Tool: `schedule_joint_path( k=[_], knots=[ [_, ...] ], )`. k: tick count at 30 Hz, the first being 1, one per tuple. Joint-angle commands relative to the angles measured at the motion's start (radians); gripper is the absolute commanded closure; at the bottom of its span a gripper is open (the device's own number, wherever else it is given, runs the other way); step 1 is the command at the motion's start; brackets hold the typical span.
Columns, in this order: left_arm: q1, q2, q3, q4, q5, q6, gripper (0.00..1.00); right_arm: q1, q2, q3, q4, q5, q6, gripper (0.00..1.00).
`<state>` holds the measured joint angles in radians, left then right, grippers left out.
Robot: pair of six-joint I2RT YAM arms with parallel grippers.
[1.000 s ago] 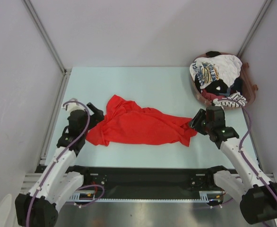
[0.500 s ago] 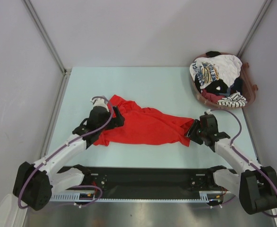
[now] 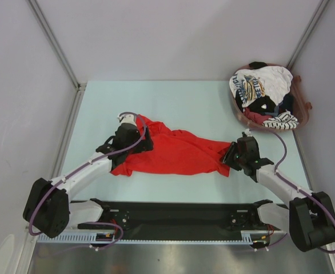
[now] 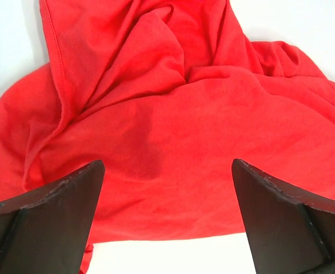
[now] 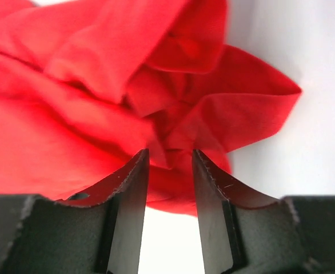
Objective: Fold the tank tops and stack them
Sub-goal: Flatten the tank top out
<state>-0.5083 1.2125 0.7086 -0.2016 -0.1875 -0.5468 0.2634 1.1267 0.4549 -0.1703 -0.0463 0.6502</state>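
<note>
Top view: the red tank top point(image 3: 173, 151) lies crumpled at the centre of the pale tabletop point(image 3: 184, 103). The left gripper point(image 3: 143, 140) sits over its left end, and the left wrist view shows this gripper point(image 4: 167, 211) released, fingers spread wide above the cloth. The right gripper point(image 3: 229, 157) meets the garment's right corner; its fingers point(image 5: 127, 188) are drawn close, still part open just above a bunched red fold. Upper right: a basket point(image 3: 304, 108) heaped with the white printed top point(image 3: 259, 84), the striped top point(image 3: 280, 121) and dark cloth point(image 3: 264, 105).
</note>
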Motion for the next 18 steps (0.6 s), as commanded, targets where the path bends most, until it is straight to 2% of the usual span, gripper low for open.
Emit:
schedule_joint_path(
  k=[1, 8, 11, 12, 15, 18],
  knots=[
    [-0.002, 0.013, 0.051, -0.004, -0.029, 0.034, 0.00, 0.030, -0.059, 0.034, 0.032, 0.040, -0.029, 0.57],
    [0.011, 0.048, 0.042, 0.007, -0.024, 0.027, 0.00, 0.039, 0.062, 0.067, 0.068, 0.031, -0.031, 0.57],
    [0.060, 0.044, 0.011, 0.034, 0.042, 0.018, 0.00, 0.045, 0.091, 0.070, 0.078, 0.045, -0.026, 0.57],
    [0.091, 0.038, -0.006, 0.048, 0.069, 0.015, 0.00, 0.045, 0.097, 0.070, 0.081, 0.045, -0.024, 0.64],
    [0.117, 0.012, -0.026, 0.057, 0.082, 0.016, 0.00, 0.046, 0.088, 0.080, 0.078, 0.040, -0.024, 1.00],
    [0.122, -0.002, -0.015, 0.034, 0.059, 0.028, 0.00, 0.045, 0.041, 0.117, 0.026, 0.083, -0.044, 1.00]
  ],
)
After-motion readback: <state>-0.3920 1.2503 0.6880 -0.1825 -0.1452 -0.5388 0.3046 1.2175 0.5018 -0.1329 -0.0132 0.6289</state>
